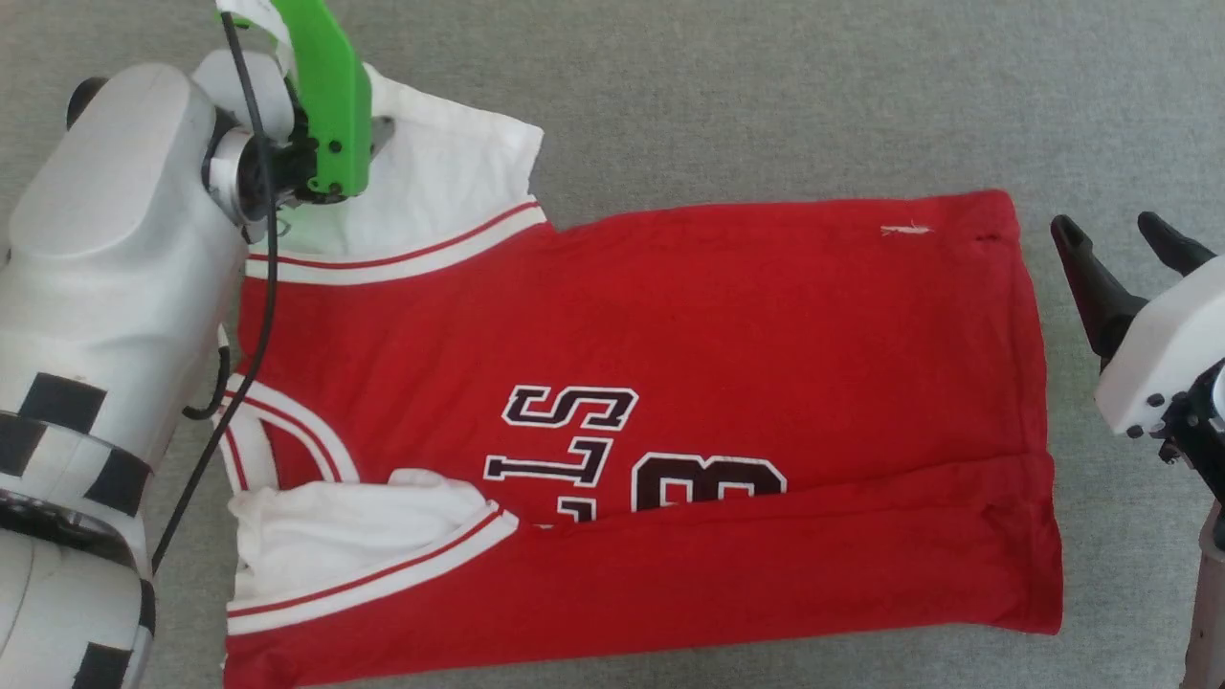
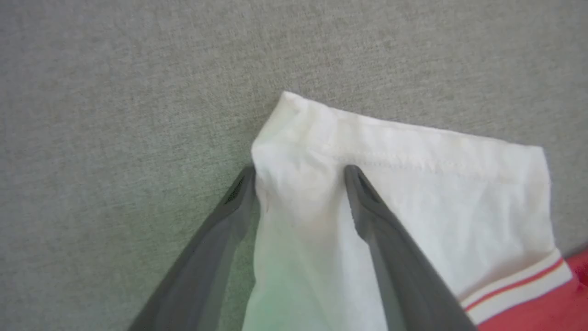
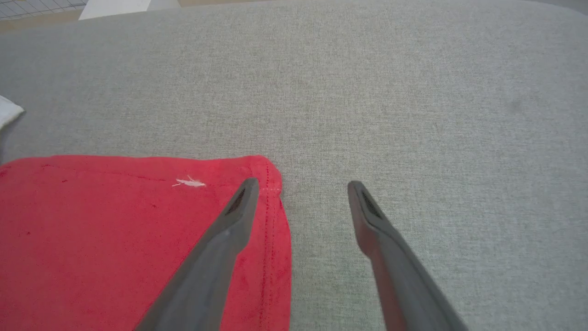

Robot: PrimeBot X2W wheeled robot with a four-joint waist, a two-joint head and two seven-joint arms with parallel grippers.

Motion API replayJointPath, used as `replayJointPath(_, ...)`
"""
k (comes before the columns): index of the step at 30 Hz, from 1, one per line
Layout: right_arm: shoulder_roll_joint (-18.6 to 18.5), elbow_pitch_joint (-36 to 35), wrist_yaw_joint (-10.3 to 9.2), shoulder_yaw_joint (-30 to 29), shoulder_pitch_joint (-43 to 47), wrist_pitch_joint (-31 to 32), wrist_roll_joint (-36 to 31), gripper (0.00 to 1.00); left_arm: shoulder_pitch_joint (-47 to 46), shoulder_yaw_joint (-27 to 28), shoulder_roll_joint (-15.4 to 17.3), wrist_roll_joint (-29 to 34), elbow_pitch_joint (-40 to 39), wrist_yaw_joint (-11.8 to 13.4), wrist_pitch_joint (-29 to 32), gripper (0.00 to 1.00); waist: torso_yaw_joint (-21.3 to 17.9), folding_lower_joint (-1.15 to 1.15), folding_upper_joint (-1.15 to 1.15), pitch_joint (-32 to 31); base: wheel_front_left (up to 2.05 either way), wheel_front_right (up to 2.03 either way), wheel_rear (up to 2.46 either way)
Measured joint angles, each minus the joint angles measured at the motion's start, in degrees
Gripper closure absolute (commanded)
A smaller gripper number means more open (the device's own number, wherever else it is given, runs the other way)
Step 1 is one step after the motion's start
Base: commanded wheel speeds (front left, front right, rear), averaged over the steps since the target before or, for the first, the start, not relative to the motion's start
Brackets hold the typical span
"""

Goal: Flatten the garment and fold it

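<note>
The jersey (image 1: 670, 383) lies spread on the grey cloth surface (image 1: 766, 96), turned sideways: neck and shoulders toward the robot's left, hem toward its right. Its near long edge is folded up over the front, hiding part of the black-and-white lettering. At both shoulders a white sleeve shows, edged by the striped trim. A small white fleck (image 1: 904, 229) sits near the far hem corner.

The left arm (image 1: 105, 287), pale with black squares, runs up the left side of the head view and bends at the wrist over the far shoulder. There a green bracket (image 1: 330, 105) stands above the white cloth. In its wrist view the left gripper (image 2: 298, 170) is spread wide astride the corner of that white sleeve (image 2: 413, 197): one finger at the cloth's edge, the other over it, not pinching.

The right gripper (image 1: 1105, 230) stands just beside the hem at the far right corner, fingers parted and empty. In its wrist view, one finger (image 3: 239, 207) crosses the red corner; the other is over bare surface.
</note>
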Motion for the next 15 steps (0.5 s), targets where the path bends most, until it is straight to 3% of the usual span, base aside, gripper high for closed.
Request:
replayJointPath(6, 0.4, -0.9, 0.0, -0.2, 0.0, 0.3, -0.4, 0.0, -1.0, 0.4, 0.9, -0.6, 0.1, 2.7, 4.7, 0.04, -1.2, -0.01, 0.0, 2.1, 0.0, 0.0, 0.0)
replayJointPath(7, 0.4, -1.1, 0.0, -0.2, 0.0, 0.3, -0.5, 0.0, -0.9, 1.0, 1.2, -1.2, -0.2, 2.8, 4.5, 1.0, -1.4, -0.01, 0.0, 2.4, 0.0, 0.0, 0.0)
replayJointPath(15, -0.4, -1.3, 0.0, 0.0, -0.1, 1.6, -0.6, 0.0, 2.8, 6.6, 1.2, -7.5, -2.7, 1.0, -1.2, 1.0, -0.3, 0.0, 0.0, 1.3, 0.0, 0.0, 0.0)
